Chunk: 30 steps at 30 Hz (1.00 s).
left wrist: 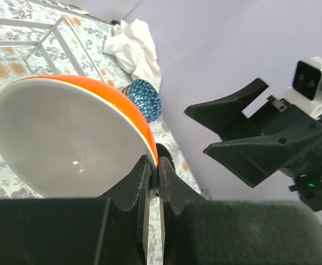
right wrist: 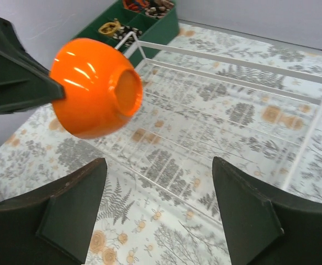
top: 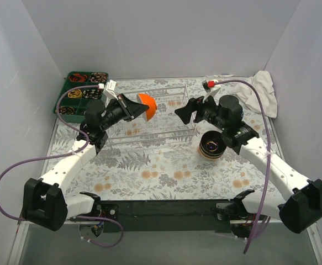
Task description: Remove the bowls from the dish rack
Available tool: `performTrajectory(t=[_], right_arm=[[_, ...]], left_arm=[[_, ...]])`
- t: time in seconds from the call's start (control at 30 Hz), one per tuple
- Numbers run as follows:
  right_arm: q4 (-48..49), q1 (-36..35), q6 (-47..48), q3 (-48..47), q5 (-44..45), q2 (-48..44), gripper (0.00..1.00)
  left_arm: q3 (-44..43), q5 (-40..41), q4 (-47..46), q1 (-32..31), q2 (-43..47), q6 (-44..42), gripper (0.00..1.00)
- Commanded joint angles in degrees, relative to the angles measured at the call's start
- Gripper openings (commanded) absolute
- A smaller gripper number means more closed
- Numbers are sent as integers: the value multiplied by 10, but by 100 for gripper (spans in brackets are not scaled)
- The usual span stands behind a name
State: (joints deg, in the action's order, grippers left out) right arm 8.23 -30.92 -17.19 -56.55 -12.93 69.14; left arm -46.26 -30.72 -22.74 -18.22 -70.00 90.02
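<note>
My left gripper [top: 134,107] is shut on the rim of an orange bowl [top: 148,106] with a white inside. It holds the bowl tilted on its side above the white wire dish rack [top: 169,131]. In the left wrist view the fingers [left wrist: 140,175] pinch the bowl's [left wrist: 67,132] rim. My right gripper [top: 184,112] is open and empty, facing the bowl from the right; the bowl shows in its view [right wrist: 97,94] up left of its jaws [right wrist: 158,204]. A stack of bowls [top: 211,144] stands on the table right of the rack. No bowl shows inside the rack [right wrist: 232,63].
A green compartment tray [top: 83,91] of small items stands at the back left, next to the rack. A crumpled white cloth [top: 263,91] lies at the back right. A blue-patterned bowl [left wrist: 144,98] shows behind the orange one. Grey walls enclose the table.
</note>
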Motion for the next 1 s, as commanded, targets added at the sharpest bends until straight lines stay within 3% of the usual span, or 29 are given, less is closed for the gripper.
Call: performTrajectory(t=[0.0,0.1,0.27,0.5,0.7,0.97], right_arm=[[-66,0,53,21,119,-62,89],[-105,0,68,38,199,-109,93],[-142,0,92,59,281,-182,99],[-182,0,96,93,338,-262,99],[-211,0,95,112,370,-316,99],[-238,0,92,149,447,-408,99]], left_arm=[[-79,32,215,-37,46,-164,0],[-116,95,328,-103,50,-237,0],[-166,186,441,-242,28,-274,0],[-236,339,557,-434,-98,-300,0],[-325,388,613,-496,-228,-336,0],[-417,421,675,-511,-370,-353,0]])
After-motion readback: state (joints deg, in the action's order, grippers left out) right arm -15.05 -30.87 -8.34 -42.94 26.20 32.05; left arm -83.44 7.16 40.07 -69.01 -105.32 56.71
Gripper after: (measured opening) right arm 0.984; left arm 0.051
